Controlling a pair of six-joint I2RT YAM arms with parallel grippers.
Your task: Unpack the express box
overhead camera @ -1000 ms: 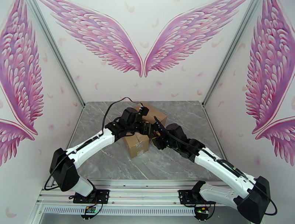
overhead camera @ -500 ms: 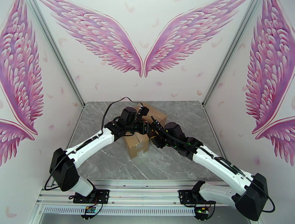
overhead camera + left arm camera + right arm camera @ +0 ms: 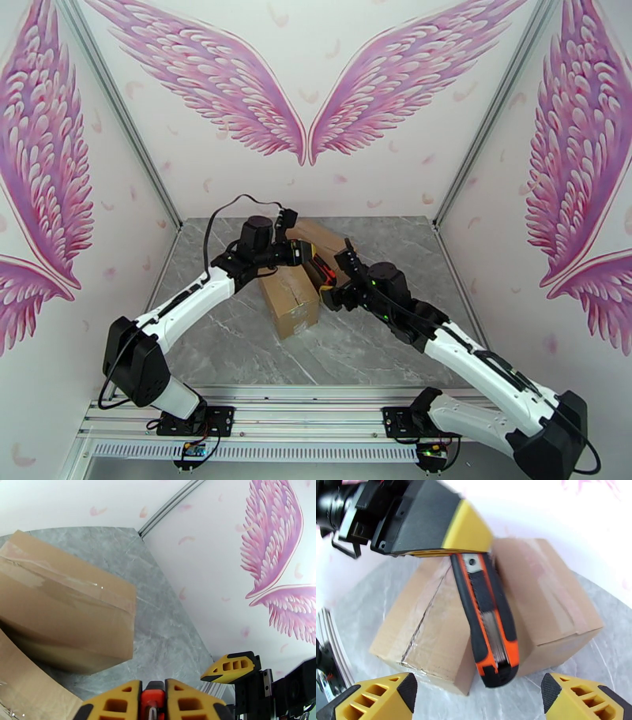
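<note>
— Right wrist view puts the utility knife [image 3: 486, 614] straight ahead of your right tool [image 3: 478, 687]. That tool's fingers are spread wide and grip nothing.

— Your left tool [image 3: 153, 697] has it: on the left wrist view the fingers are pressed together on the orange grip. You can't tell from here whether the blade is out.

— The express box [image 3: 434, 638] lies on the counter [image 3: 600, 657] just past your right tool, under the knife. A second box [image 3: 549, 594] is close beside it, on that tool's right.

— I'd judge the cardboard light, stiff at the corners and soft mid-panel. It will likely slide on the smooth counter if you push it.

— So brace it with your right tool on a side wall near a corner. Stay off the glossy tape seam [image 3: 424, 614]: it looks slick, and it's where the knife belongs.
</note>
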